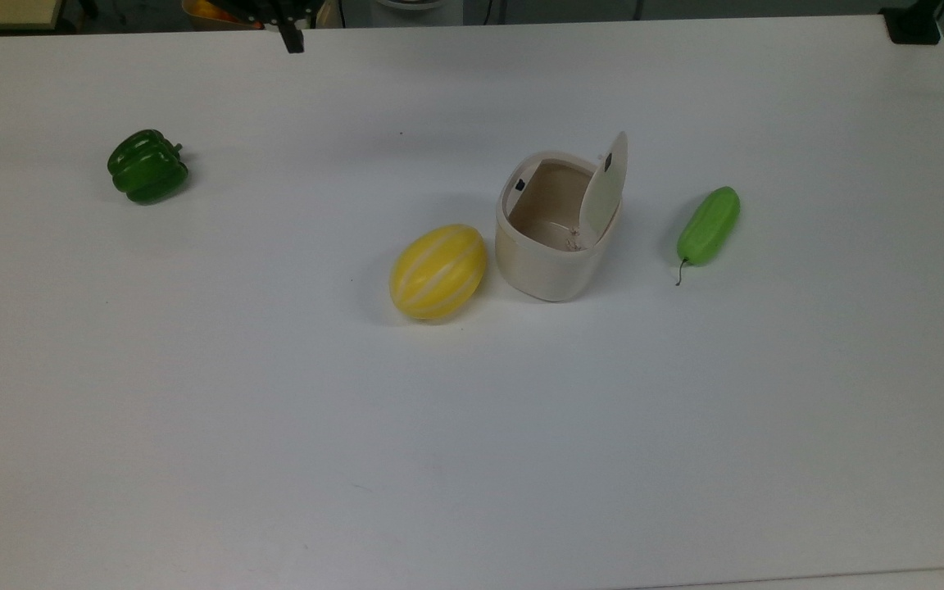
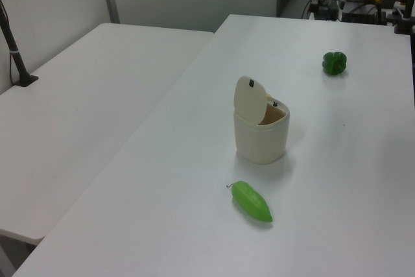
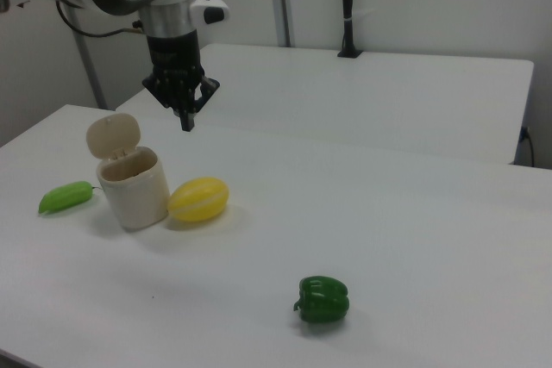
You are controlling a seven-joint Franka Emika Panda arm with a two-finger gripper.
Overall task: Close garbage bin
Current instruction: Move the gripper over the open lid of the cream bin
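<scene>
Right view: pincer (image 3: 186, 121) above table — garbage bin (image 3: 132, 185) lid up.

White table (image 1: 275, 393) bearing garbage bin (image 1: 552, 254), melon (image 1: 437, 271), pepper (image 1: 147, 166), green gourd (image 1: 709, 225).

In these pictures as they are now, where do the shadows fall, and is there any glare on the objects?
Top view: soft shadows lie left of the yellow melon and green pepper pod; small highlights shine on the bell pepper. Right view: the claw hangs dark above the table, and a faint shadow spreads in front of the garbage bin. Left view: even light, weak shadows.
</scene>
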